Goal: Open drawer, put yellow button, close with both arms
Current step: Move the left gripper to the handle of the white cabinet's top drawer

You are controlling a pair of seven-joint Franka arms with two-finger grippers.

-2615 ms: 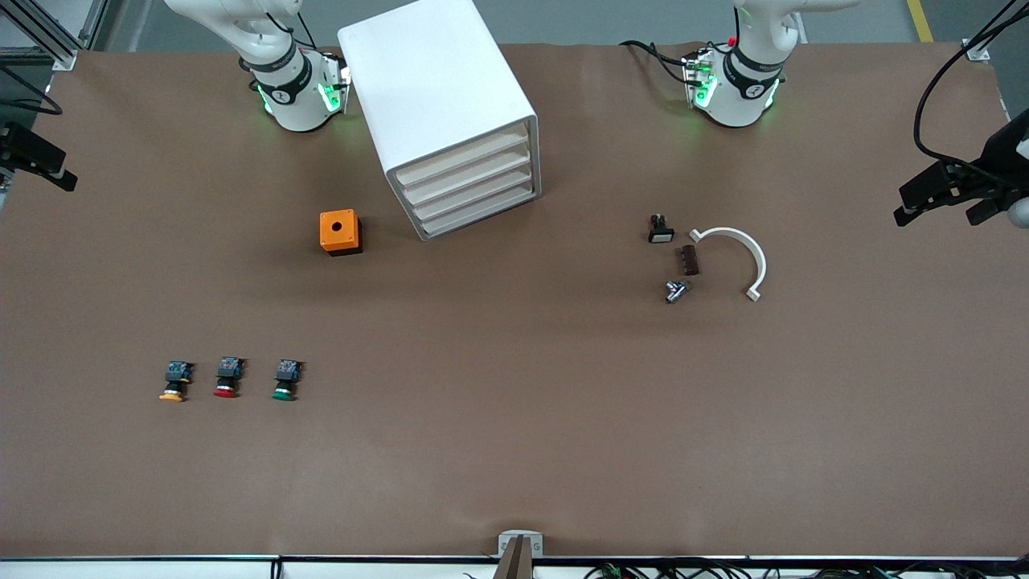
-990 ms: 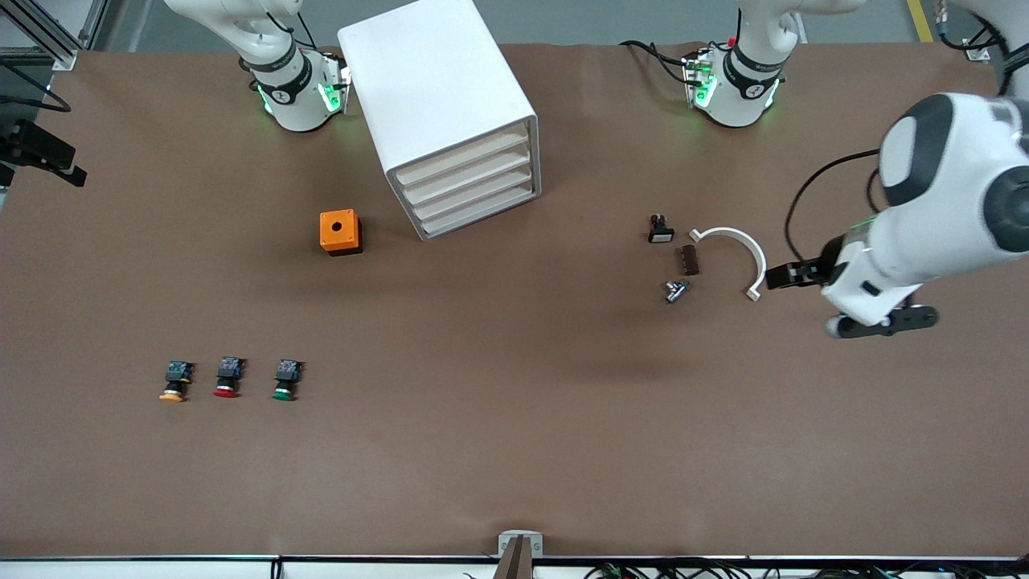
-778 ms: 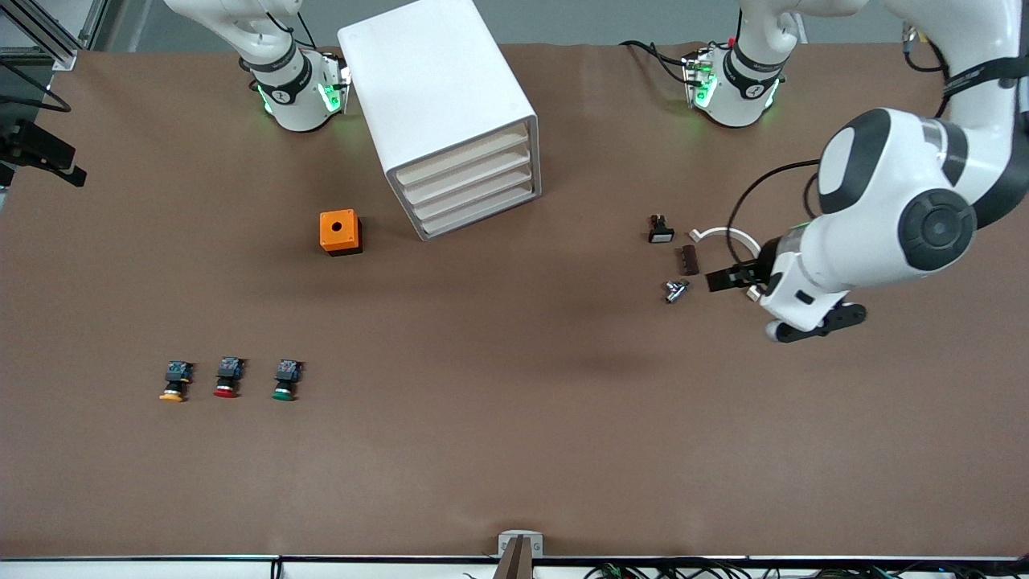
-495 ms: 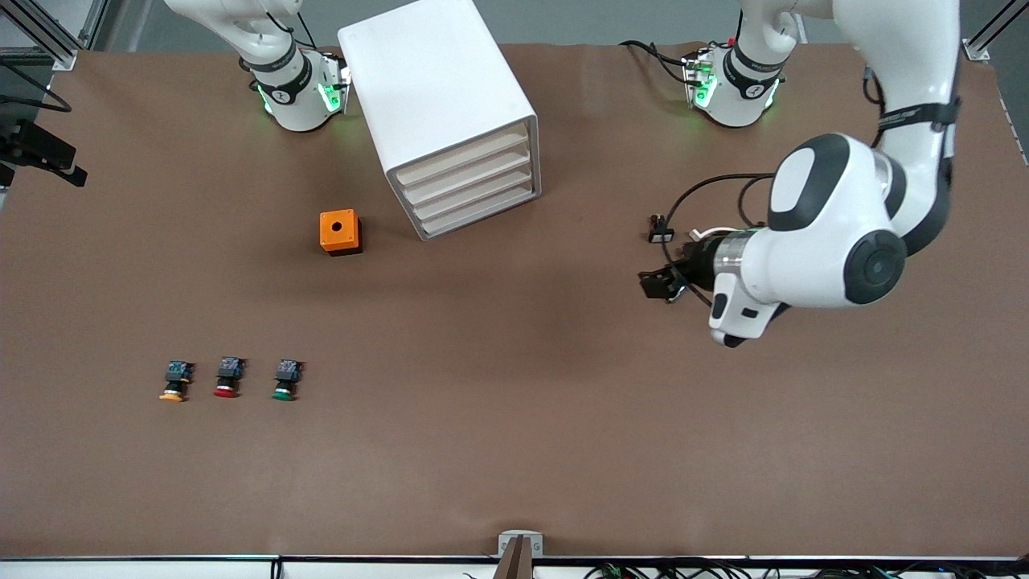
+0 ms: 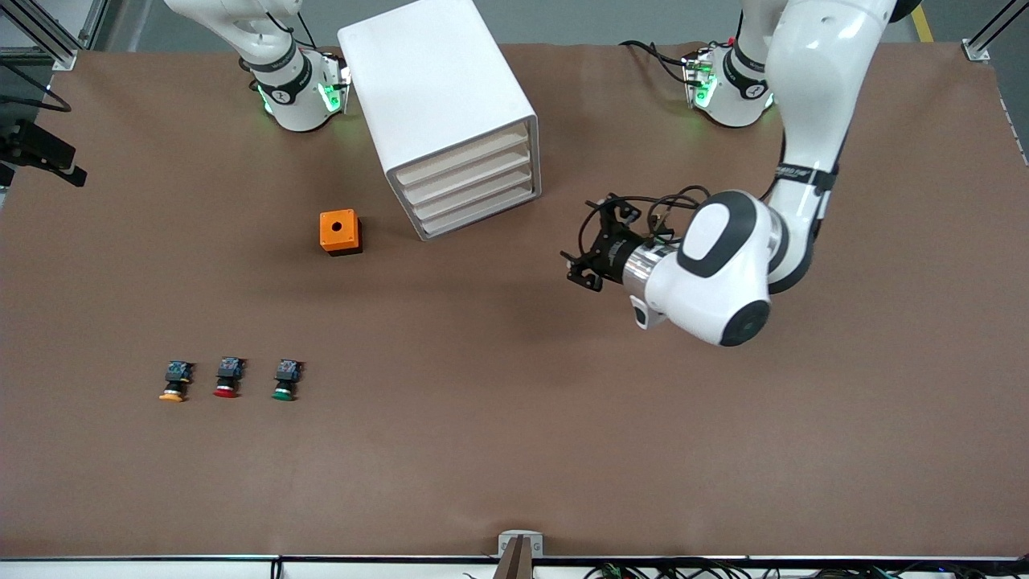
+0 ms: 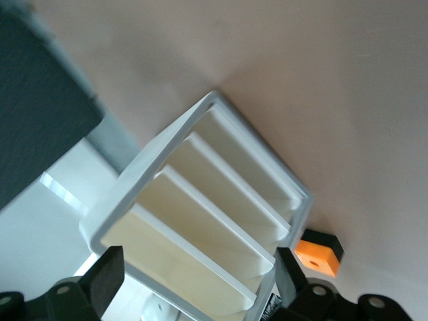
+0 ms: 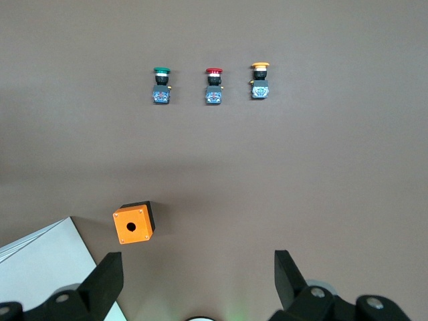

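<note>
**K:** Drawer status? Top one of four in the white cabinet.

**M:** Fully shut, flush with the three below it. Nothing had touched it. Cabinet sat at about 12 o'clock from table centre, drawer fronts angled toward the left arm's end.

**K:** Yellow button?

**M:** On the table near 8 o'clock, toward the right arm's end, end of a row with the red button and green button. All three lay with caps toward the front camera. Not picked.

**K:** Arms?

**M:** Left gripper was over bare table at roughly 3 o'clock of the cabinet, close to the drawer fronts but apart from them. Fingers spread wide, nothing between them. Its wrist camera looked straight at the drawer stack.

**K:** Right?

**M:** Right gripper looked spread wide too and held nothing; seen from its wrist view and at the front view's left edge, up over the orange box and a cabinet corner. Looked like it was waiting.

**K:** So progress?

**M:** My read: step one, the approach to open. Opening, button pick, placing and the two-arm close were all left.
</note>
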